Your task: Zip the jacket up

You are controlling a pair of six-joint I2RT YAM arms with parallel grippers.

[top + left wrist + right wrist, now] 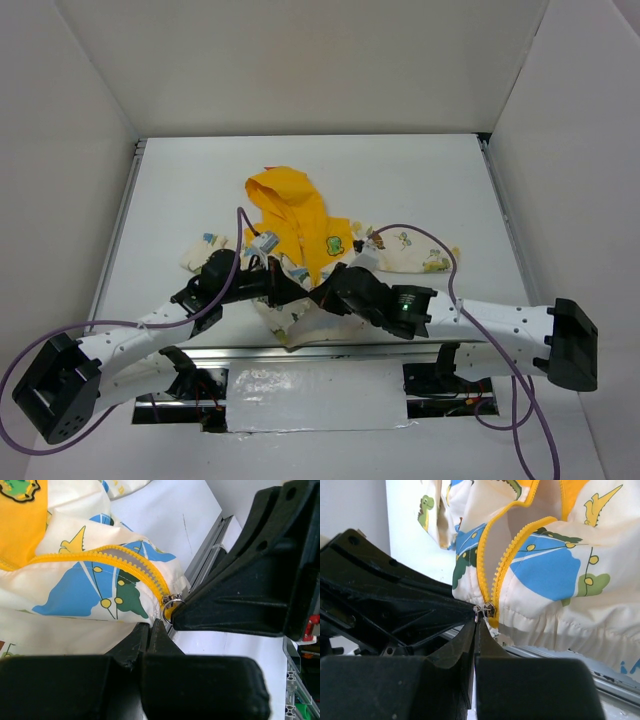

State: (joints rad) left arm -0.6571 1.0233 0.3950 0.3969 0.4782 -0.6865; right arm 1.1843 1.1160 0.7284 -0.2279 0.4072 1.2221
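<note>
The jacket [300, 235] lies on the table, cream with cartoon prints, with its yellow hood [283, 198] at the far end. Its yellow zip [492, 565] stands open, and the slider [489, 610] sits at the bottom hem. My right gripper [476, 626] is shut on the slider's small metal pull ring [478, 611]. My left gripper [150, 626] is shut at the hem of the jacket [90, 580], just beside the slider [171, 605]. In the top view the left gripper [292, 291] and the right gripper [320, 297] meet tip to tip at the near hem.
The table's metal front rail [330, 350] runs just on the near side of the grippers, and the hem hangs over it. White walls enclose the table on three sides. The sleeves spread out to the left [200, 250] and right [420, 255].
</note>
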